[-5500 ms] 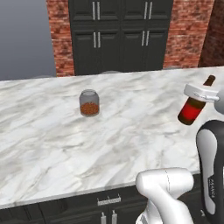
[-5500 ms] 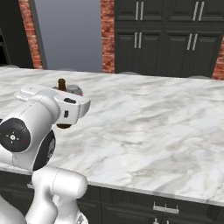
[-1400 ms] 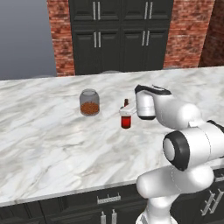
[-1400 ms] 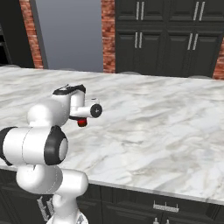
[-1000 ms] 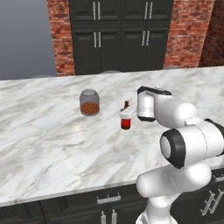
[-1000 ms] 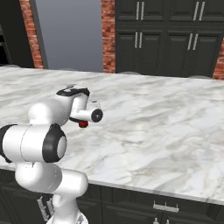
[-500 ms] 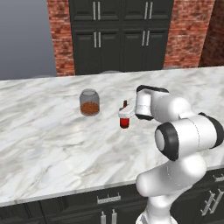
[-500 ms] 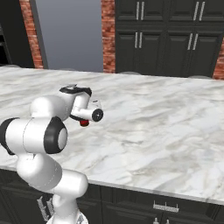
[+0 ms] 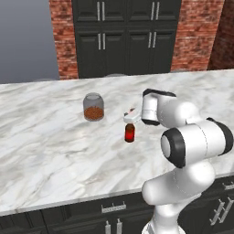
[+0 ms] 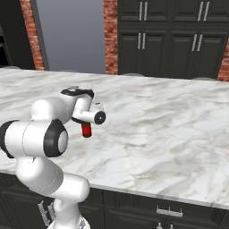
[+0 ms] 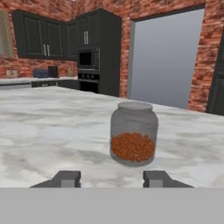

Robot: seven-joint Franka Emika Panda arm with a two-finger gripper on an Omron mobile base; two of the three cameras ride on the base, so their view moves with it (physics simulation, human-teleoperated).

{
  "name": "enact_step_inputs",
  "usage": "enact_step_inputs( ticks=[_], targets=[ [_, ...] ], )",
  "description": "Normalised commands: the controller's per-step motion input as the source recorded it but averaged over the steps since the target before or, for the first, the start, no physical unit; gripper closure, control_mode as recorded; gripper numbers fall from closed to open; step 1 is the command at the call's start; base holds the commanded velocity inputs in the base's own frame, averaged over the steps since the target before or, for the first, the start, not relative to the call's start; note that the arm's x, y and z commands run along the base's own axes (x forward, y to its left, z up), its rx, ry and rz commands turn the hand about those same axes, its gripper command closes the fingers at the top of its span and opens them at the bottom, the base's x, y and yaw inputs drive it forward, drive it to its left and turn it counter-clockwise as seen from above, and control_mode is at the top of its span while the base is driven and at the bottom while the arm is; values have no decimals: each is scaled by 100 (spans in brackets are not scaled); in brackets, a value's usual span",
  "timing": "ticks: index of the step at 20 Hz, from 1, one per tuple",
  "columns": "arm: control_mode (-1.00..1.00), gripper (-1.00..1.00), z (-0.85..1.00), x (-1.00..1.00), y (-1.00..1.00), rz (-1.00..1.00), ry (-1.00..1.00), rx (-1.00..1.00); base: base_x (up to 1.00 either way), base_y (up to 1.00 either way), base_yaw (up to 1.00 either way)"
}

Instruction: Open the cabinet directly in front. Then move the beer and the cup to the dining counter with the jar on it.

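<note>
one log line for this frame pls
phase: releasing beer | beer: upright on dining counter, right of jar, apart | gripper: open around bottle neck | cup: not delivered yet

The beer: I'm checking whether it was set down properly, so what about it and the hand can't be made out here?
- Beer: neck and cap hidden behind the hand in the left base view.
- Beer's upper part: covered by the arm in the right base view.
- Grip: whether the fingers touch the bottle is unclear.
- Label text: too small.
</note>
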Motion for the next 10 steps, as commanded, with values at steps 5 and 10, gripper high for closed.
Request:
enact_step_inputs(
  ticks=[5,10],
  targets=[
    [-100,-100,74,0,0,0,0,0,0,0,0],
    [-100,-100,100,-37,1,0,2,0,0,0,0]
  ],
)
